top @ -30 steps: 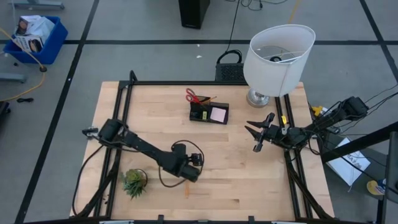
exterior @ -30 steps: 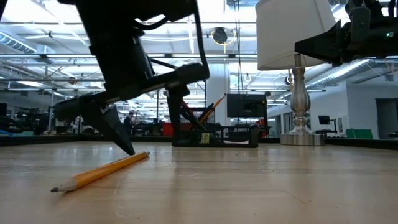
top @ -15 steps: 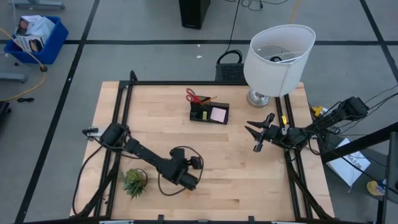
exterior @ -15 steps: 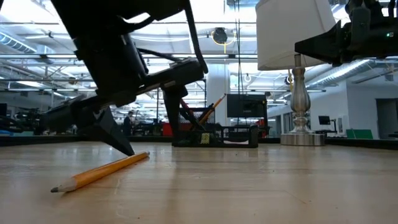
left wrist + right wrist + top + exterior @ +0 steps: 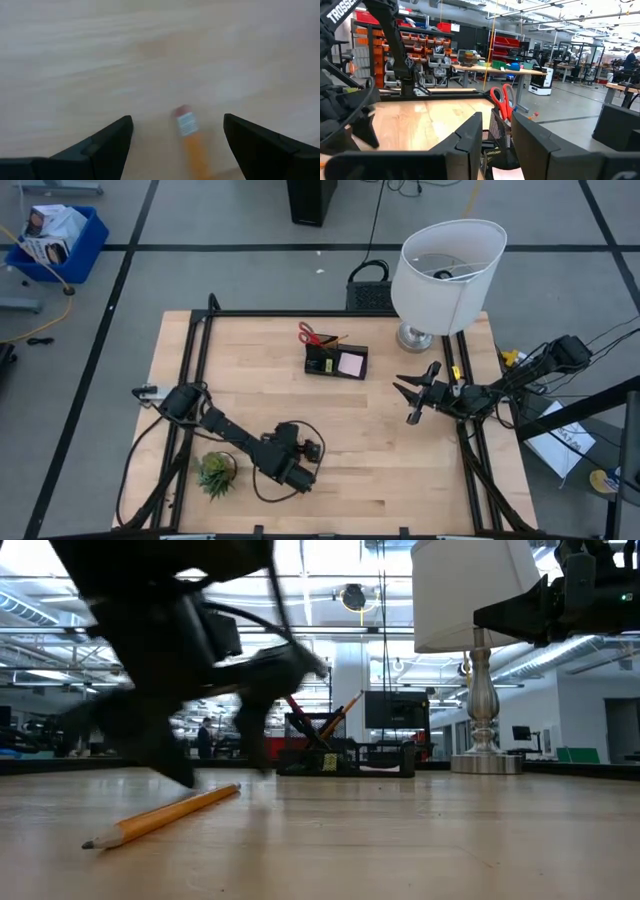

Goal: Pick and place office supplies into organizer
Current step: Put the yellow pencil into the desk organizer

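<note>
Reaching: left claw (image 5: 177, 137) wide open, empty, straddling pencil (image 5: 192, 142) on bench (image 5: 400, 460) (near edge); next, lower and close.

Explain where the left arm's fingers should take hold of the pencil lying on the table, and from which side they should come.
Grip the pencil on its bare shaft, below the eraser end, coming straight down from above. It lies flat on the table, so only its two long sides are free. The left gripper is open over it, one finger on each side, probably set well for a pinch across the shaft.
</note>
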Tool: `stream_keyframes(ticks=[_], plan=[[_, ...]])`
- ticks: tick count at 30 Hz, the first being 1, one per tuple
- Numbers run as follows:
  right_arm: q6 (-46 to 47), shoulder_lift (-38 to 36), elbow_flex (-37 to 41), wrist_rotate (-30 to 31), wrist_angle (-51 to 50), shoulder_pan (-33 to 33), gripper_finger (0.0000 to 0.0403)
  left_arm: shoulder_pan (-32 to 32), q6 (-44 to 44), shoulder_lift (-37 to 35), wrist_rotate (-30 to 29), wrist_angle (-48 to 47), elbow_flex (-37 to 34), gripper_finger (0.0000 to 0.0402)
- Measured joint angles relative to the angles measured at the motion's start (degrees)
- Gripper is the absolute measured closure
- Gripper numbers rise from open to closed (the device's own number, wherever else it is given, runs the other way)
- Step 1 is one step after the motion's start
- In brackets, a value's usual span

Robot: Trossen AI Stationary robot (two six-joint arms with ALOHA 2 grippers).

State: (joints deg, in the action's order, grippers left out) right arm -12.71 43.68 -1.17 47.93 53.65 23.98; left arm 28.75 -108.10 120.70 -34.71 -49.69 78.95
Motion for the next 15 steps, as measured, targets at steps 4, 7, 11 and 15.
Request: stream_keyframes(ticks=[4,7,11,15], plan=[[0.0,0.0,0.0,0.0,0.0,0.0,0.0303,-0.3,6.1,-3.8,2.1,-2.4,0.2,0.008],[0.0,0.0,0.0,0.0,0.1,0.0,0.0303,-0.8,4.0,-5.8,4.2,-4.8,0.2,0.008],[0.0,0.0,0.0,0.0,0.0,0.0,0.0303,-1.6,1.9,-7.3,7.1,-5.3,0.3,0.008],[0.0,0.0,0.0,0.0,0.0,0.0,0.0303,-2.4,6.5,-7.7,7.0,-6.1,0.3,0.008]])
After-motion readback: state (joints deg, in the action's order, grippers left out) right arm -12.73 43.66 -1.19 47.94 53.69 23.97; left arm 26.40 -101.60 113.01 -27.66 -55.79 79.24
